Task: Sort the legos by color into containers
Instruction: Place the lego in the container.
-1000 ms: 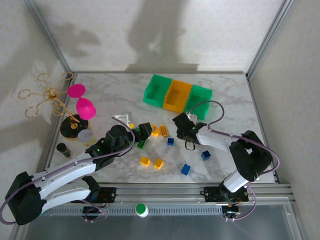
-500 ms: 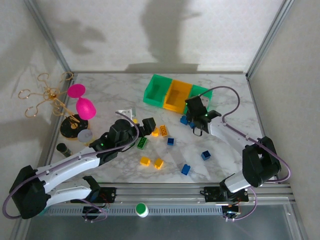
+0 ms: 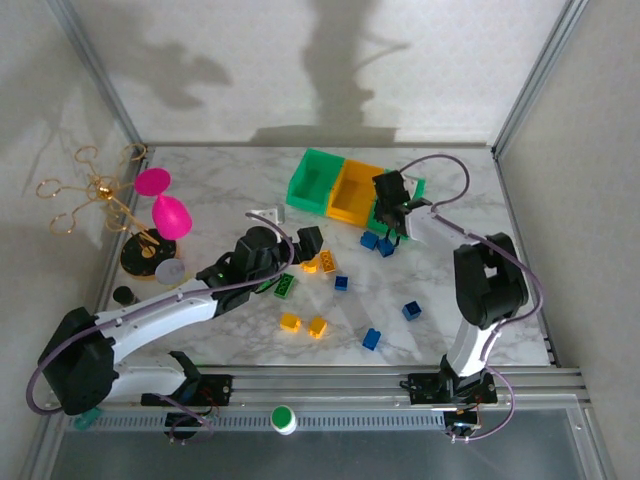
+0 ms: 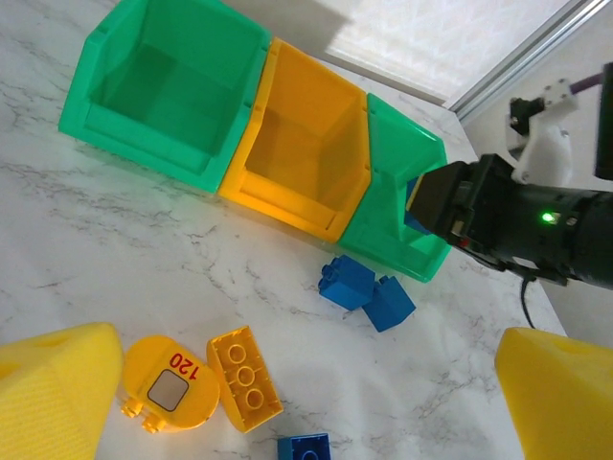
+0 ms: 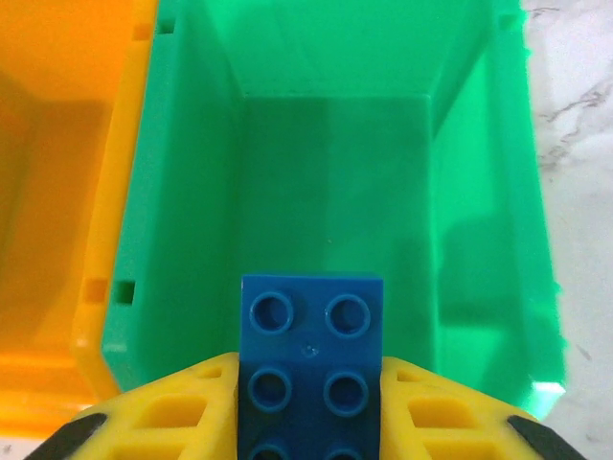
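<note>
Marble table (image 3: 470, 270), stuff sitting on it: row of 3 bins (image 3: 347, 212) at the far edge, a bit right of centre. Pair of blue bricks (image 3: 370, 240) touching each other, just in front of the rightmost bin. Mid-table there's 2 orange pieces (image 3: 327, 259), a green brick (image 3: 285, 287) and a small blue brick (image 3: 341, 283). Nearer the front edge: 2 orange bricks (image 3: 290, 321) side by side, plus 2 loose blue bricks (image 3: 371, 339) apart from each other. Left edge: black round base (image 3: 140, 258) w/ a grey cap (image 3: 170, 270) just beside it.

Just one thing here can be read — a red "120", printed slightly askew on the flat top of a rounded yellow-orange lego (image 4: 172, 383), right beside a small grey square (image 4: 165, 391) on that same piece — seen from the left wrist.
</note>
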